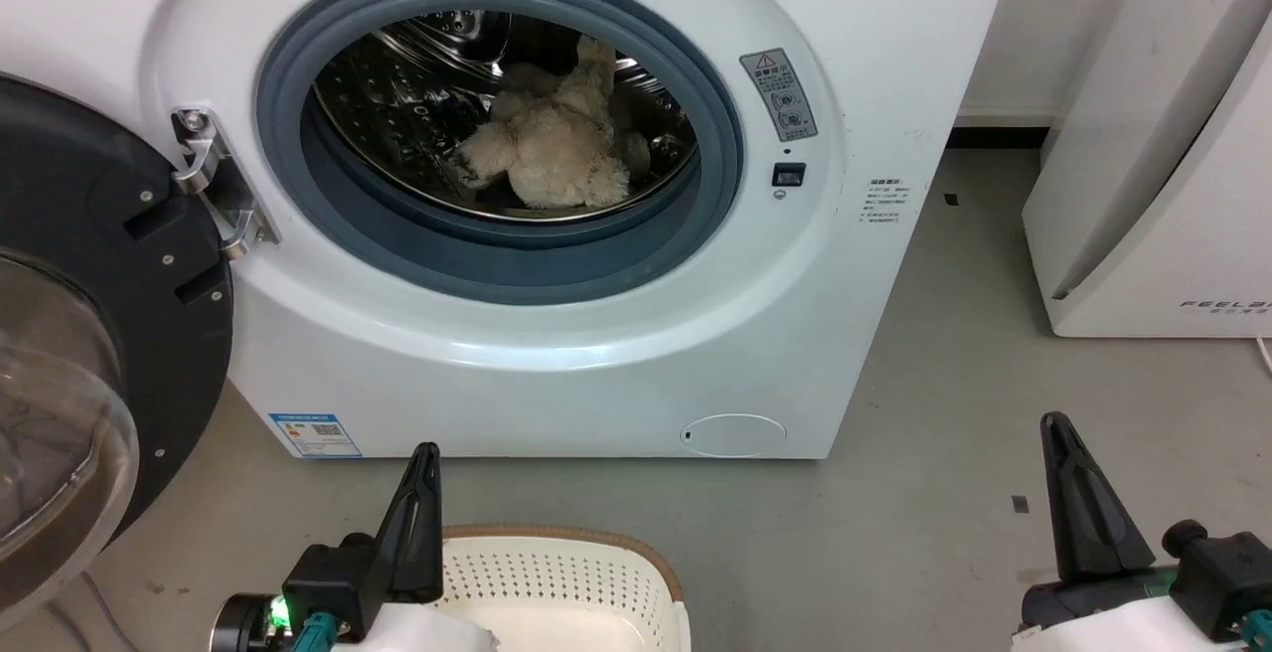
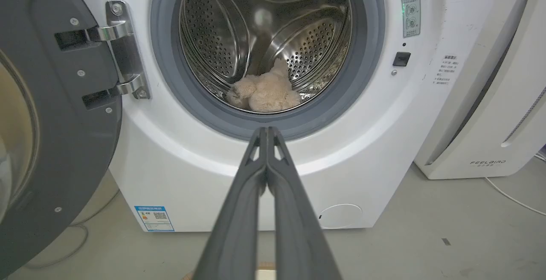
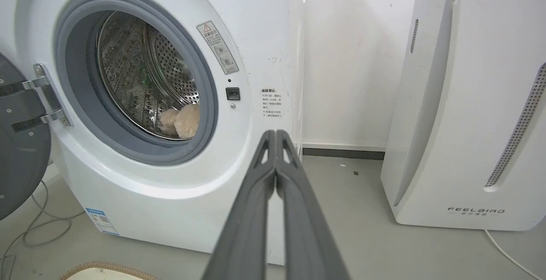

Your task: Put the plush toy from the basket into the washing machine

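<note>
Plush toy [image 1: 556,140] lies low in the steel drum [image 1: 417,85] of the washing machine [image 1: 596,374], door [image 1: 89,215] swung open; left gripper [image 2: 268,134] and right gripper [image 3: 276,136] both pinched closed, empty, clear of the machine.

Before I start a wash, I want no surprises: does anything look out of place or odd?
Nothing stands out. The plush toy lies in the drum of the washing machine, clear of the grey gasket, and the door hangs open.
</note>
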